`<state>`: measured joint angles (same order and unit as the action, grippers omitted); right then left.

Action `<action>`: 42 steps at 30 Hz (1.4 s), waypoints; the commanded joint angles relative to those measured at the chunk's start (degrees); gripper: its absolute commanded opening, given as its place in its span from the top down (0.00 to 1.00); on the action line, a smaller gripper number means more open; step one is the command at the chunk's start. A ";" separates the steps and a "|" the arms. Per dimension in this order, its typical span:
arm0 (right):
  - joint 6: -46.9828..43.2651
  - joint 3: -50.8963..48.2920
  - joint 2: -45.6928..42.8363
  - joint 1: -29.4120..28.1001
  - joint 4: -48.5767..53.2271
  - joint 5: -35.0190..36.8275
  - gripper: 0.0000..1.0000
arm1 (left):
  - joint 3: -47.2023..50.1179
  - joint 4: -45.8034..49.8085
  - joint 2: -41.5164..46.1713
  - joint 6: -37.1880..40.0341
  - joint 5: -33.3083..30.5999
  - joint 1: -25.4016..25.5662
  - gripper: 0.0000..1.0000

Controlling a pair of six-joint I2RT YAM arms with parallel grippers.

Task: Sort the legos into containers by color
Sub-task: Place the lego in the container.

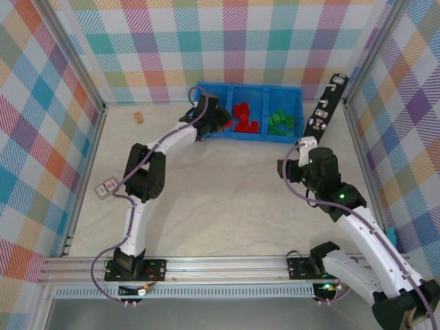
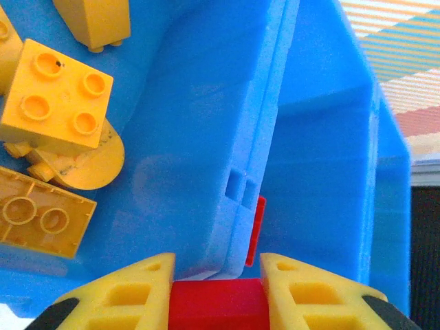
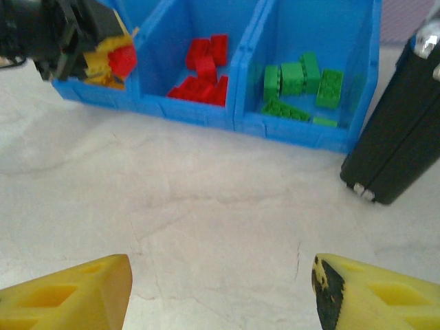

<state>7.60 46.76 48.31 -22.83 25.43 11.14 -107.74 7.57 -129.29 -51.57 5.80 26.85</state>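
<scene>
Your left gripper (image 2: 216, 268) pinches a red brick (image 2: 216, 306) above the bin's (image 2: 206, 137) divider. Carry it fully over the bin's middle compartment before releasing. Your right gripper (image 3: 223, 289) is spread, empty.

Nothing here reads as text. A small card (image 1: 106, 187) lies at the table's left edge, possibly printed, but it is far too small to make out. Up close, the yellow brick (image 2: 58, 96) shows studs too blurred for any lettering.
</scene>
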 commanded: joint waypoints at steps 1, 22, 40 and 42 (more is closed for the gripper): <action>3.11 -1.23 0.51 -0.20 1.19 0.47 0.30 | -2.30 -7.27 -0.87 -3.68 2.27 0.66 0.74; 0.80 -1.98 7.40 -0.20 -4.49 0.73 0.30 | -4.19 -19.57 -5.25 -10.57 6.76 2.76 0.74; 0.92 -0.09 8.83 -0.19 -4.73 0.03 0.30 | -15.76 -23.03 -15.20 -10.72 -2.78 5.33 0.39; 0.89 -0.30 8.40 -0.20 -4.86 0.11 0.30 | -14.98 -23.96 -14.18 -10.62 -1.91 5.09 0.40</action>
<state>8.56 45.41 57.43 -22.83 21.89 11.51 -121.45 -15.62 -145.03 -63.59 4.43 32.51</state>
